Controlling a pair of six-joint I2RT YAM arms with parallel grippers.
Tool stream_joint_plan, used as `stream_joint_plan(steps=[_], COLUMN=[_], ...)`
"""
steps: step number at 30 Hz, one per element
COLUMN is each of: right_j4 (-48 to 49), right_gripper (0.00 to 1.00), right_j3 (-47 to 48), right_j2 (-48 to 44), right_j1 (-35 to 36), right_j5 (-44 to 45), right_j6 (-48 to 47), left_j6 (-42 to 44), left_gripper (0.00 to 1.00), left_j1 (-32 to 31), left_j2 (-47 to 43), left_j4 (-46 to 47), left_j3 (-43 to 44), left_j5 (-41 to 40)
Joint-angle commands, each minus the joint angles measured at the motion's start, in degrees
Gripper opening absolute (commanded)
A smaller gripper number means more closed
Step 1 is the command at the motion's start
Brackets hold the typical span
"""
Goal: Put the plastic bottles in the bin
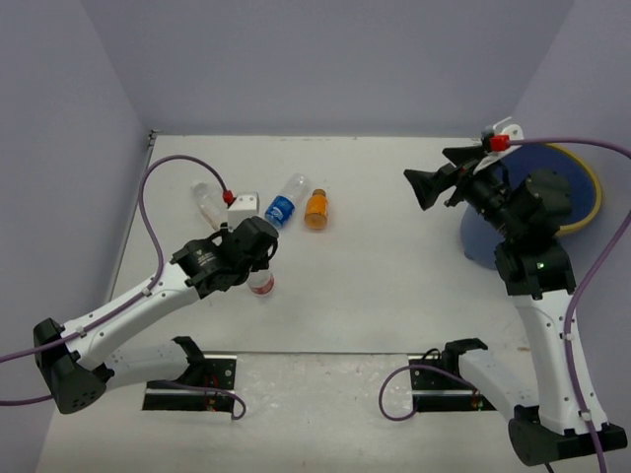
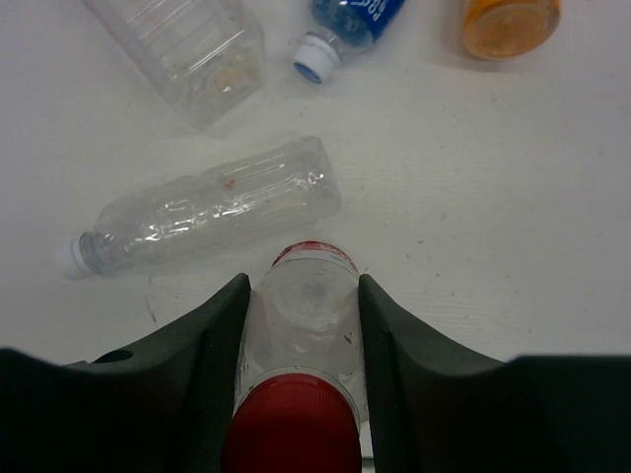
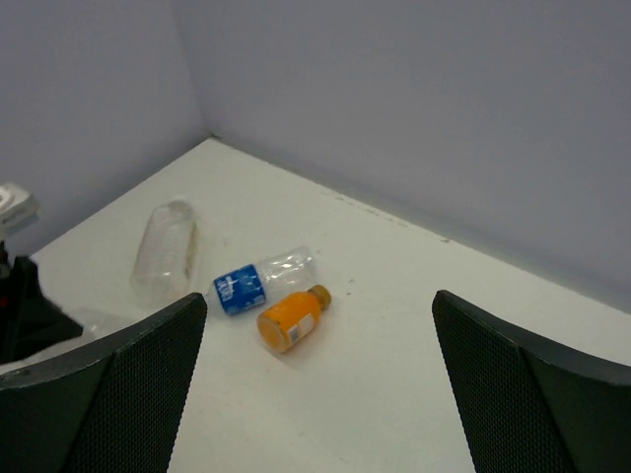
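Observation:
My left gripper (image 1: 261, 271) is shut on a clear red-capped bottle (image 2: 304, 325), its fingers (image 2: 212, 345) pressed on both sides; the bottle points down at the table (image 1: 261, 285). A clear bottle (image 2: 212, 207) lies just beyond it. Further off lie a squarish clear bottle (image 1: 206, 203), a blue-labelled bottle (image 1: 284, 206) and an orange bottle (image 1: 315, 208). The right wrist view shows the orange bottle (image 3: 291, 317), the blue-labelled one (image 3: 251, 284) and a clear one (image 3: 168, 251). My right gripper (image 1: 426, 187) is open and empty, high above the table. The blue bin (image 1: 582, 187) with its yellow rim stands at the far right, mostly hidden behind the right arm.
The white table (image 1: 394, 266) is closed in by lilac walls (image 1: 325, 59) at the back and both sides. Purple cables (image 1: 158, 207) loop over both arms. Both arm bases (image 1: 187, 370) stand at the near edge.

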Motion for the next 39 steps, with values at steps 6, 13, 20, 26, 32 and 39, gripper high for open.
stream_joint_plan(steps=[6,13,20,26,32,39], right_j4=[5.1,2.44,7.89,18.98,26.16,28.27], right_gripper=[0.99,0.99,0.99,0.99,0.9,0.27], right_j3=[-10.52,-13.55,-9.16,-9.13,-10.62,-11.98], right_j2=[-0.8,8.44,22.41,27.81,30.33,28.74], right_j1=[10.21,26.47,35.69,37.83,38.22,38.36], right_j5=[-16.24,-12.44,-8.66,-4.91,-9.18,-2.88], right_j6=[-10.28,-21.16,-22.01,-19.48,-17.91,-16.91], left_j6=[9.69,13.69,15.65,16.39,16.98,17.03], left_gripper=[0.0,0.0,0.0,0.0,0.0,0.95], left_j1=[-0.2,-0.2,-0.36,-0.29,-0.23,-0.29], left_j2=[-3.2,-5.59,-5.57,-5.31,-5.92,-5.65], left_j4=[15.1,21.21,23.64,24.85,25.56,25.56], left_j3=[4.14,4.67,6.07,6.64,6.95,8.95], left_j5=[6.85,14.74,19.35,21.78,23.35,20.75])
